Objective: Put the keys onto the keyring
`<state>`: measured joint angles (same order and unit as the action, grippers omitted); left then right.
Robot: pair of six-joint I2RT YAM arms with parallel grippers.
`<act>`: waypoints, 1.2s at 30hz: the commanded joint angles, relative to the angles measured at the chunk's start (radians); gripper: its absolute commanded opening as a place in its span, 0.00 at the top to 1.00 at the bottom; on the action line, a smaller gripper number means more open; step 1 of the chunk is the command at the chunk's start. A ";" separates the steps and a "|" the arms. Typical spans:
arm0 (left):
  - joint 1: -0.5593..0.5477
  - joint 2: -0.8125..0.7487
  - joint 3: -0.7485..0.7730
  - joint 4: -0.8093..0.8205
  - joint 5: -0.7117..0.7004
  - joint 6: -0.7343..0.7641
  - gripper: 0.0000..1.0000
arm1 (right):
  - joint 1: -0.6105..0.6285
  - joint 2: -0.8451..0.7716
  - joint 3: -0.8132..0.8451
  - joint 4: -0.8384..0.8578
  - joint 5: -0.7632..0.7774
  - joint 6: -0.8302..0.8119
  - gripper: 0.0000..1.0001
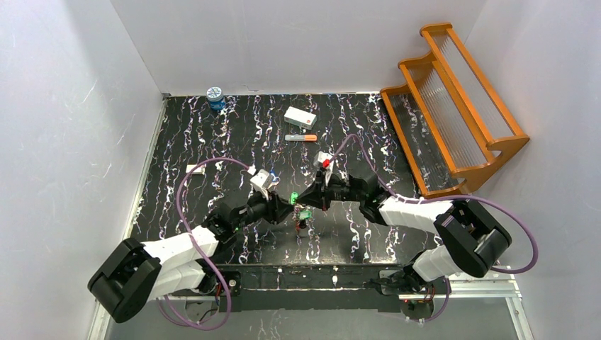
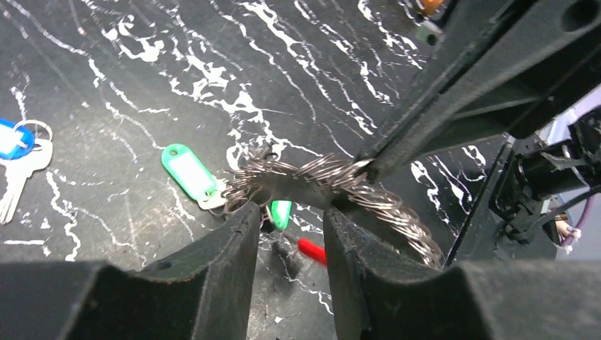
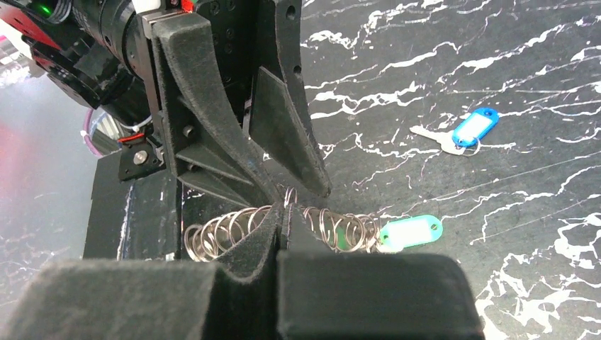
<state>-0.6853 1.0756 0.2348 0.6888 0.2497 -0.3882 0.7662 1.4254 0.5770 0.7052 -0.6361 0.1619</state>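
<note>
The keyring (image 2: 333, 173) is a stretched coil of thin silver wire loops, held above the table. My right gripper (image 3: 283, 212) is shut on the coil (image 3: 333, 227) near its middle. A green-tagged key (image 2: 186, 170) hangs from the coil's end (image 3: 411, 231). My left gripper (image 2: 289, 211) is open, its tips on either side of a stretch of coil. I cannot tell whether they touch it. A green piece (image 2: 281, 212) and a red piece (image 2: 312, 249) show through the gap. A blue-tagged key (image 2: 14, 142) lies loose on the table (image 3: 471, 129). The top view shows both grippers meeting at the keyring (image 1: 303, 212).
An orange wooden rack (image 1: 453, 106) stands at the back right. A white box (image 1: 300, 117), an orange-tipped marker (image 1: 301, 138) and a blue-lidded jar (image 1: 215, 97) lie toward the back. A small white piece (image 1: 193, 168) lies at the left.
</note>
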 commanded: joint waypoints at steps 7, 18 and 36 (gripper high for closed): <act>-0.040 -0.114 -0.087 0.202 0.041 0.133 0.55 | -0.001 -0.048 -0.057 0.302 -0.020 0.067 0.99; -0.041 -0.210 -0.139 0.230 0.000 0.193 0.52 | -0.007 -0.049 -0.115 0.410 -0.074 0.038 0.99; -0.043 -0.212 -0.148 0.340 0.120 0.292 0.53 | -0.008 -0.007 -0.147 0.577 -0.242 0.012 0.99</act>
<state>-0.7227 0.8471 0.0788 0.9524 0.3027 -0.1234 0.7605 1.4128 0.4278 1.1664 -0.8383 0.1837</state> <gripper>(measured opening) 0.487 0.030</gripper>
